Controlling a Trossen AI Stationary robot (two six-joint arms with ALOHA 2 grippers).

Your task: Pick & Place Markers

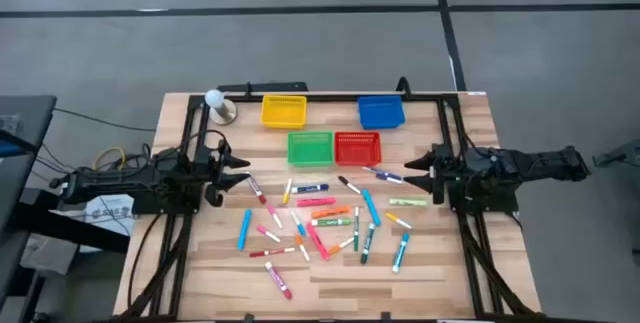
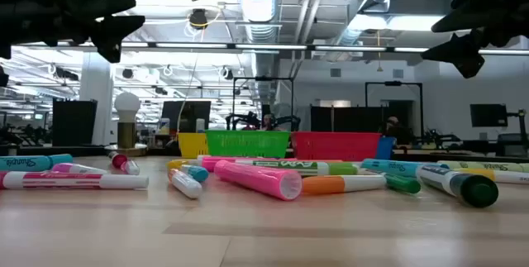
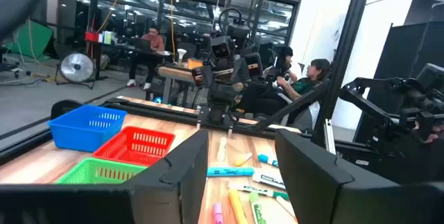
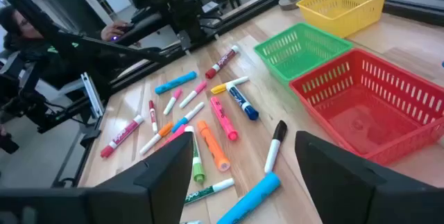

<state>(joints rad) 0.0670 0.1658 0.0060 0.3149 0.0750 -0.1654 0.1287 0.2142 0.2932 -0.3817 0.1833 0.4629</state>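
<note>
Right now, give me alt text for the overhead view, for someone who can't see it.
Loose markers lie scattered across a wooden table, below yellow, blue, green and red baskets. The left tool and right tool hover open at either side, holding nothing.

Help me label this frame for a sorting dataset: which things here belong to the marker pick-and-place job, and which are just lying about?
Job:
markers scattered mid-table
left gripper, open, empty, above the table's left side
right gripper, open, empty, above the right side

Lying about:
light bulb on its stand, back left
yellow basket, blue basket, green basket, red basket, all looking empty
</note>
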